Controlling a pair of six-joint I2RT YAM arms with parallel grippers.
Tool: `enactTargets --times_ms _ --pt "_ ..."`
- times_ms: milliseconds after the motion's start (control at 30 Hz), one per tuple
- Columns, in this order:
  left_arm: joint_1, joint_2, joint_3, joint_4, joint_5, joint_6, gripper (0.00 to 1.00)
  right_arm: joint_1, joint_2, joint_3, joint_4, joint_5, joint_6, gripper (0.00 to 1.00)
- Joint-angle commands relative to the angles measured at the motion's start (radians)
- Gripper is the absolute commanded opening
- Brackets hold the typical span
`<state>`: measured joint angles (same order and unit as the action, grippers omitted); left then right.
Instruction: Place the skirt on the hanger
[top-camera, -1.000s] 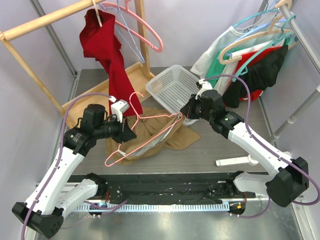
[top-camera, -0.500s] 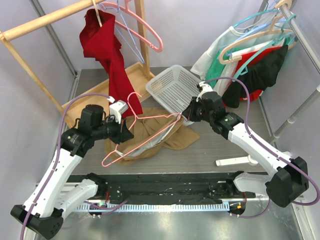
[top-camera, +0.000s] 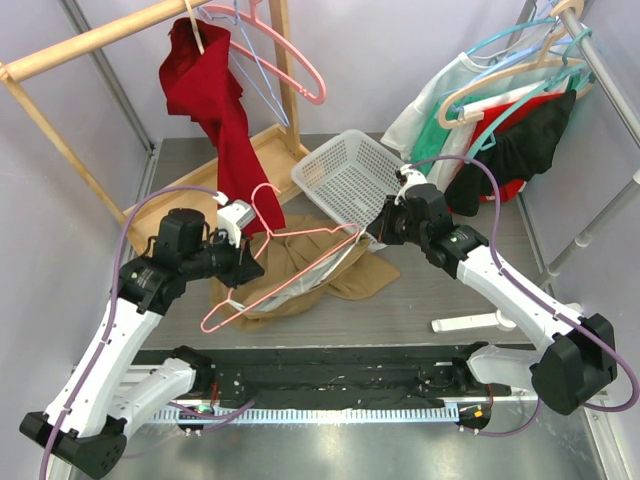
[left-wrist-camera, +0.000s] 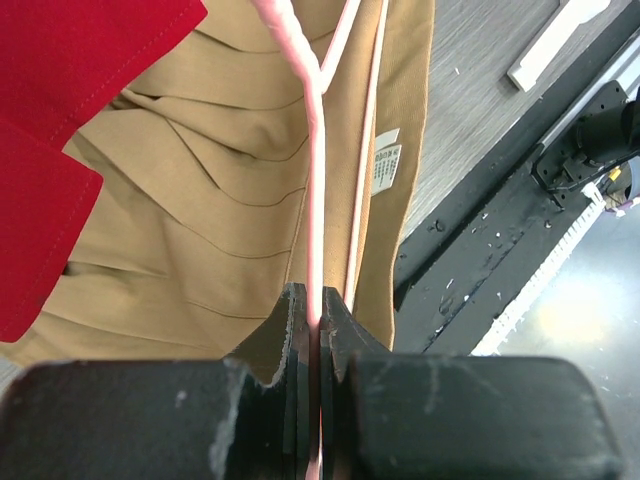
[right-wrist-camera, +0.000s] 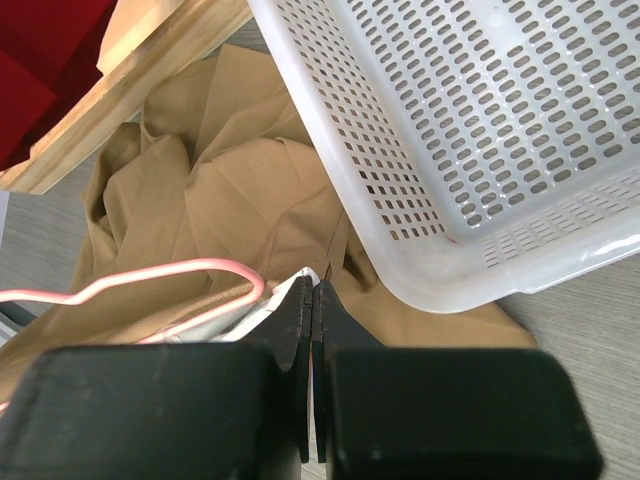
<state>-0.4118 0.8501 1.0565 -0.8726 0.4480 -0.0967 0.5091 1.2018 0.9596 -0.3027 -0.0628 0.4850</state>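
The tan pleated skirt (top-camera: 365, 278) lies bunched on the table between the arms. The pink wire hanger (top-camera: 290, 262) lies slanted across it, its hook up near the red garment. My left gripper (top-camera: 250, 268) is shut on the hanger's wire; in the left wrist view (left-wrist-camera: 318, 305) the pink wire (left-wrist-camera: 315, 150) runs between the closed jaws over the skirt (left-wrist-camera: 200, 200). My right gripper (top-camera: 374, 232) is shut on the skirt's waistband edge (right-wrist-camera: 300, 278) beside the hanger's end (right-wrist-camera: 170, 272); its fingertips show in the right wrist view (right-wrist-camera: 313, 290).
A white perforated basket (top-camera: 345, 175) leans tilted right behind the skirt, also in the right wrist view (right-wrist-camera: 480, 130). A wooden rack with a red garment (top-camera: 215, 100) and pink hangers (top-camera: 290, 60) stands back left. A metal rail of clothes (top-camera: 500, 120) stands at right. A white piece (top-camera: 480, 322) lies near right.
My left gripper has drawn the hanger slightly left. My right gripper has lowered a little with the skirt edge. Both grips are unchanged.
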Motion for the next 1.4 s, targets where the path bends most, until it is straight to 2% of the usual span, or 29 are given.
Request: enactTargets --times_ms 0,233,400,700,1067,1367 --pt "0.004 -0.011 0.030 -0.002 0.023 0.000 0.00 -0.011 -0.021 -0.007 0.014 0.000 0.000 0.01" --pt "0.004 -0.009 0.005 0.017 0.116 -0.006 0.00 -0.018 -0.018 0.013 0.016 -0.040 0.003 0.01" --pt "0.004 -0.006 -0.012 0.024 0.086 -0.014 0.00 -0.027 -0.022 0.036 0.020 -0.118 0.009 0.01" --pt "0.002 -0.010 -0.023 0.029 0.152 -0.014 0.00 -0.052 -0.027 0.053 0.030 -0.207 0.027 0.01" --pt "0.002 -0.006 -0.047 0.046 0.136 -0.028 0.00 -0.069 -0.033 0.051 0.050 -0.270 0.046 0.01" --pt "0.004 -0.037 -0.004 0.009 0.017 -0.011 0.00 -0.083 -0.019 0.039 0.045 -0.276 0.053 0.01"
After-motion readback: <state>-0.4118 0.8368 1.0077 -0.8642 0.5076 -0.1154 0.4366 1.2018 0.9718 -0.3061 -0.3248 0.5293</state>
